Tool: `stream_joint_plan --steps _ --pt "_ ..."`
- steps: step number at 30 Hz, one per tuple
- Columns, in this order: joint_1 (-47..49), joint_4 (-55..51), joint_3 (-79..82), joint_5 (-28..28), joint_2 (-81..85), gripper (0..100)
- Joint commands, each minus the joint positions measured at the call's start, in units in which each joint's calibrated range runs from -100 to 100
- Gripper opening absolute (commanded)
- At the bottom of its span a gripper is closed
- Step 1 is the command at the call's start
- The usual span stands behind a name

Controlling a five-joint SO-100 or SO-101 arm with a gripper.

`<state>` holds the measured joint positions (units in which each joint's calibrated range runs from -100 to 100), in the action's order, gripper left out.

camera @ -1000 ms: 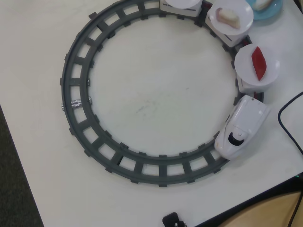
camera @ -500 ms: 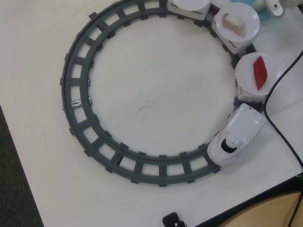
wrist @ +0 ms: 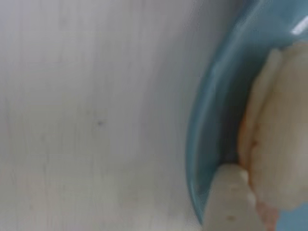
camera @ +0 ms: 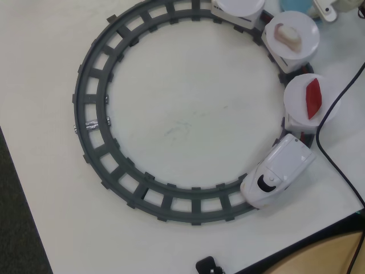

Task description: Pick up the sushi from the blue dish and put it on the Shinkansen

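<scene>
**A:** Where's the sushi (wrist: 276, 144) right now?

**B:** On the blue dish (wrist: 211, 120), which sits at the table's far right corner. The overhead view only catches a sliver of that dish (camera: 296, 7) at its top edge. In the wrist view the pale piece lies inside the rim, filling the right side of the picture, with bare table (wrist: 96, 120) to the left.

**A:** And the gripper?

**B:** The wrist view shows one pale fingertip (wrist: 231, 199) coming up from the bottom edge, touching or all but touching the near end of the sushi, between it and the dish rim. The other finger is out of frame, so I can't tell whether the jaws are spread or closed on it (the picture is blurred too).

**A:** Which way does the piece run?

**B:** Its long axis goes roughly bottom to top in the wrist view, away from the fingertip. The grasp, I'd judge, needs the hidden finger to land on the opposite long flank.

**A:** The Shinkansen?

**B:** Its nose (camera: 278, 178) sits on the track (camera: 97, 114) toward the near right corner. One plate behind it carries a red piece (camera: 313, 98), the next a cream piece (camera: 288, 36).
</scene>
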<state>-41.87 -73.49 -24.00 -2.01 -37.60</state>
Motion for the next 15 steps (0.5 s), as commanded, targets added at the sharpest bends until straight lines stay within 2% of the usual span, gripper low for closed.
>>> stream_joint_plan --steps 1,7,15 --pt "-1.97 0.19 -1.32 0.44 3.24 2" --pt "-7.6 3.02 3.26 1.33 18.85 2" --pt "-8.31 3.96 20.68 0.34 52.84 2"
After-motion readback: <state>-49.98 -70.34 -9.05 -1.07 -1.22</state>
